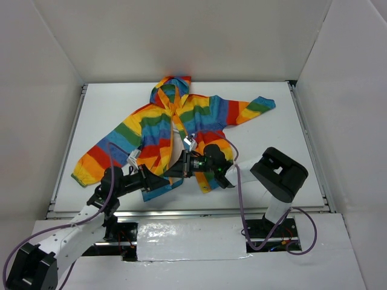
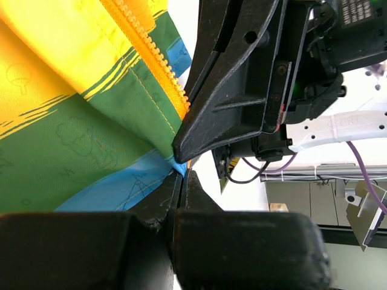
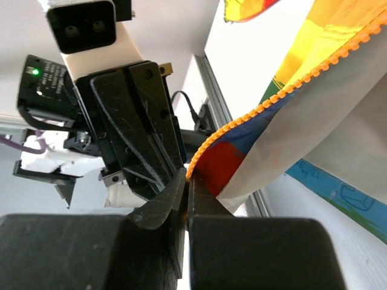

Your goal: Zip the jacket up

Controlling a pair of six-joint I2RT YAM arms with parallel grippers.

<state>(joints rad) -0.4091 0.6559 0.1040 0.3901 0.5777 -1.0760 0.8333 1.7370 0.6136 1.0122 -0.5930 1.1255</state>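
The rainbow-striped jacket (image 1: 181,121) lies flat on the white table, hood at the far side, front open at the lower part. My left gripper (image 1: 162,179) is shut on the blue bottom hem corner of the left front panel; the left wrist view shows the jaws (image 2: 182,172) pinching blue fabric (image 2: 115,190) just below the orange zipper teeth (image 2: 151,54). My right gripper (image 1: 184,166) is shut near the bottom end of the left panel's orange zipper band (image 3: 254,112); its jaws (image 3: 188,176) pinch the red edge. The two grippers nearly touch tip to tip.
The white table (image 1: 290,175) is bounded by metal rails at left, right and near edges, with white walls around. The jacket's sleeves spread to the left (image 1: 97,160) and the far right (image 1: 254,109). Purple cables (image 1: 242,199) trail from the right arm.
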